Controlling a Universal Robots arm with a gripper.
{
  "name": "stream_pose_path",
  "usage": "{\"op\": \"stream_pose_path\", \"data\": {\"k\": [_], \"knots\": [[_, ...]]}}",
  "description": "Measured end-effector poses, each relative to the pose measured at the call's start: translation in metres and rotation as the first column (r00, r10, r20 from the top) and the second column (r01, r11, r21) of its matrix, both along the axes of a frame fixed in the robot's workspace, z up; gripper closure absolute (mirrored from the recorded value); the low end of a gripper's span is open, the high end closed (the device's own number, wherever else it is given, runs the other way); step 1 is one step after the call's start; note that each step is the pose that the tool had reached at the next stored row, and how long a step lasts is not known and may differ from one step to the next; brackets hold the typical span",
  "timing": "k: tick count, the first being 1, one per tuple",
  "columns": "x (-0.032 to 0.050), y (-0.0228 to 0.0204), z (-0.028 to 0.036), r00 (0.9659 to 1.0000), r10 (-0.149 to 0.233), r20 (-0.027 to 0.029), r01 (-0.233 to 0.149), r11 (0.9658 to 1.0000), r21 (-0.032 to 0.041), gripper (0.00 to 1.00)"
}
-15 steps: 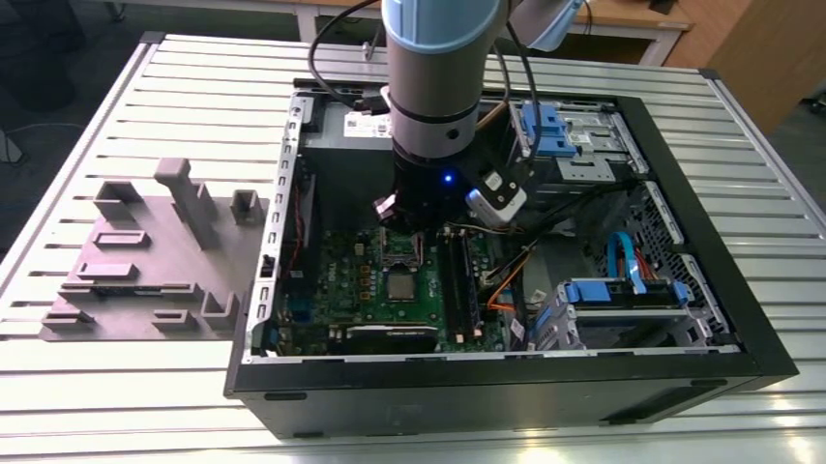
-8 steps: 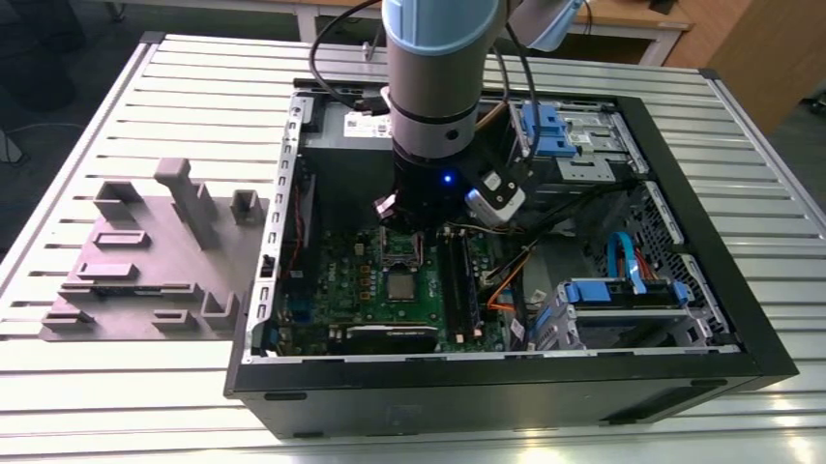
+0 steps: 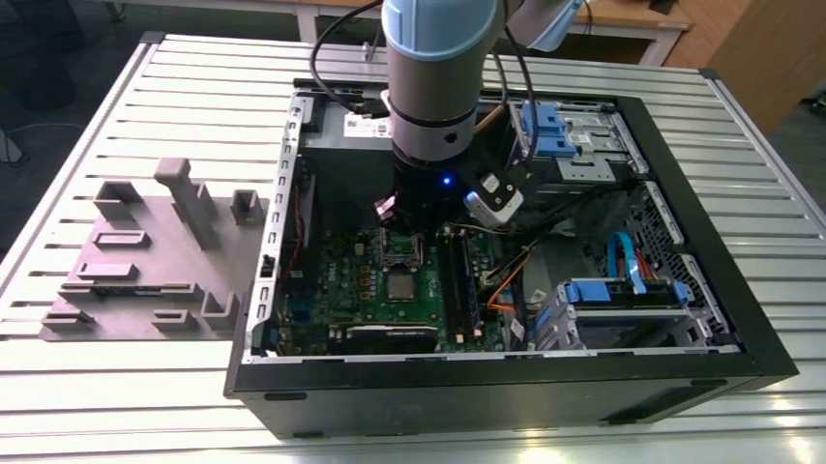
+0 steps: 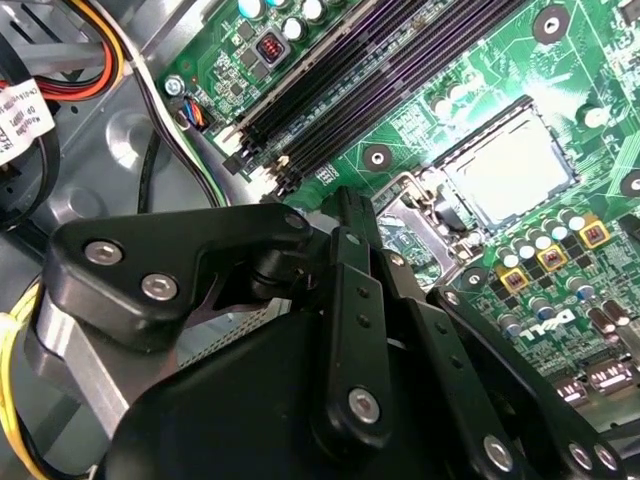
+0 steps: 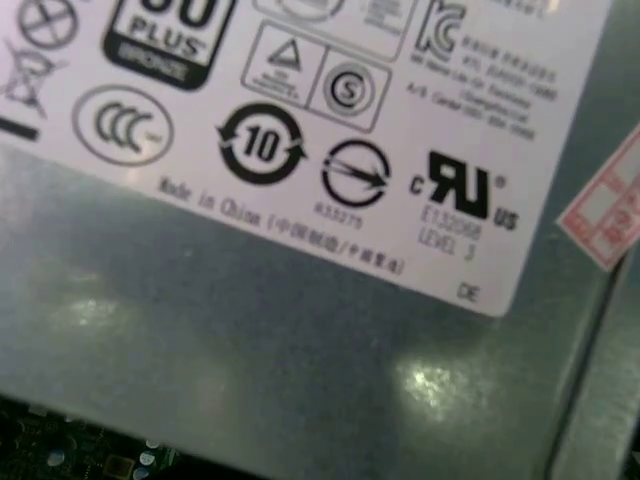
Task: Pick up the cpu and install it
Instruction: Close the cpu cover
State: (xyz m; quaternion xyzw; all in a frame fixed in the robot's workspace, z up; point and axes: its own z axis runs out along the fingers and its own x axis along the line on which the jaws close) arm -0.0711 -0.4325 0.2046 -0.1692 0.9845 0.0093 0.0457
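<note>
Down inside the open computer case [image 3: 516, 391], on the green motherboard [image 3: 339, 280], the cpu [image 3: 401, 286] lies flat with its pale metal top upward. It sits just beside the dark memory slots [image 3: 455, 275], toward the exterior view's left of them. It is square, so no side reads as the longer one, and its edges run parallel to the slots and to the case walls. The robot arm [image 3: 432, 87] reaches straight down into the case just beyond the cpu, over the socket frame [image 3: 400, 247]. In the second wrist view the cpu [image 4: 510, 165] shows bare and apart from the gripper [image 4: 352, 205], whose black links crowd the foreground. The gripper is fully shut, and nothing shows in its hold. The first wrist view looks onto the big grey box [image 5: 300, 380] and its white label [image 5: 330, 120], which carries black certification symbols and small print, with a pink sticker [image 5: 610, 215] at one edge. The exterior view alone shows the slatted table [image 3: 193, 77] and a grey fixture block [image 3: 142, 256] on it.
</note>
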Motion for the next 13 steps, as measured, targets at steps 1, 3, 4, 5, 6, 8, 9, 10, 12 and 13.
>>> {"op": "stream_pose_path", "data": {"k": [1,3,4,5,6,8,9,10,12,13], "knots": [[0.0,0.0,0.0,1.0,0.0,0.0,0.0,1.0,0.0,0.9],[-0.0004,0.0001,-0.0001,1.0,0.0,0.0003,0.0,1.0,0.0007,0.9],[-0.0008,0.0001,-0.0001,1.0,0.0,0.0005,0.0,1.0,0.0012,0.9],[-0.0013,0.0,-0.0001,1.0,0.0,0.001,0.0,1.0,0.0022,0.9],[-0.0019,0.0,-0.0001,1.0,0.0,0.0016,0.0,1.0,0.0038,0.9],[-0.003,0.0,-0.0001,1.0,0.0,0.0026,0.0,1.0,0.0068,0.9],[-0.0033,0.0,-0.0001,1.0,0.0,0.003,0.0,1.0,0.0081,0.9],[-0.0033,0.0001,-0.0001,1.0,0.0,0.003,0.0,1.0,0.0088,0.9],[-0.0034,0.0,0.0001,1.0,0.0,0.0031,0.0,0.9999,0.0104,0.9],[-0.0035,0.0,0.0005,1.0,0.0,0.0032,0.0,0.9999,0.0116,0.9]]}}
